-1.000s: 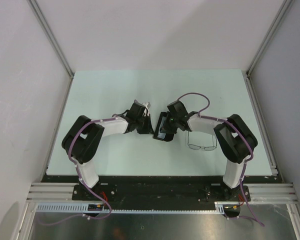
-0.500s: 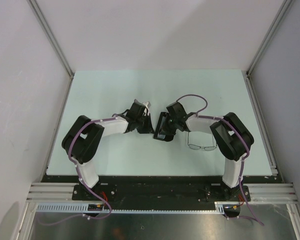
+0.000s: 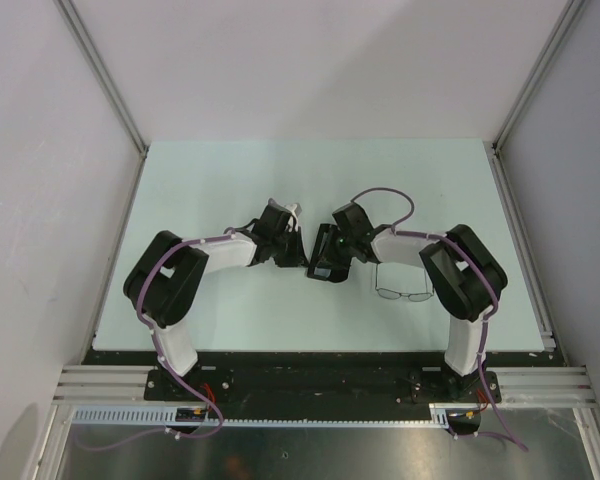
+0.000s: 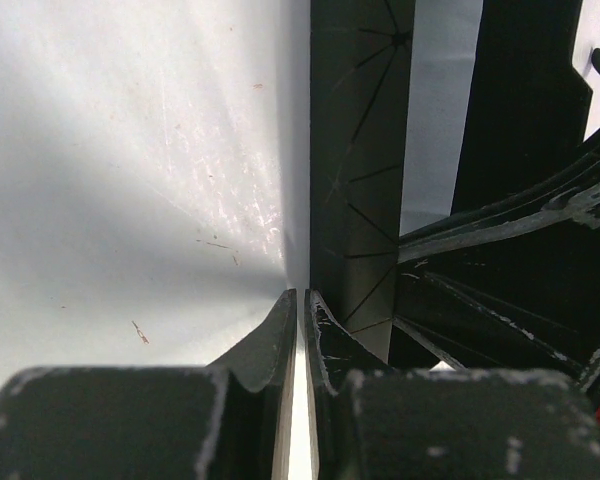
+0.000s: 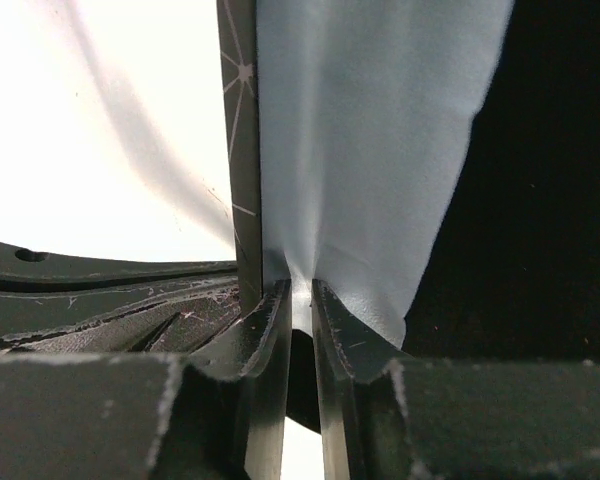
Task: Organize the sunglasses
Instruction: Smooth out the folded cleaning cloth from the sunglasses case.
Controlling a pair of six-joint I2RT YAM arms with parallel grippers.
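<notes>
Nearest the lens in the right wrist view, the right pincer (image 5: pixel 300 310) stands narrow. The light blue cloth (image 5: pixel 370 150) puckers down into the slit between its tips, so it reads as pinched there. I cannot tell how firmly. Just to the left of those tips rises a thin dark edge of the black case (image 5: pixel 242 120), and the cloth spreads up and away beyond them.

The left pincer (image 4: pixel 302 300) is narrow too. The case's edge runs down just right of its gap, so I take it to be shut beside that edge, steadying the case from the other side.

From above, the right arm's elbow has drawn in toward the middle over the last second, but the case has stayed in place — small adjusting moves, not a carry. The sunglasses (image 3: pixel 402 293) have not moved. They lie flat on the table (image 3: pixel 230 180), out to the right pincer's right and back toward its base, apart from its tips and close by its forearm.

My reading is that the cloth is being settled at the case first, and the sunglasses are not yet handled — most of the task remains.

No brand, label or lettering is legible. The case shows only thin pale lines fanning from a point.
</notes>
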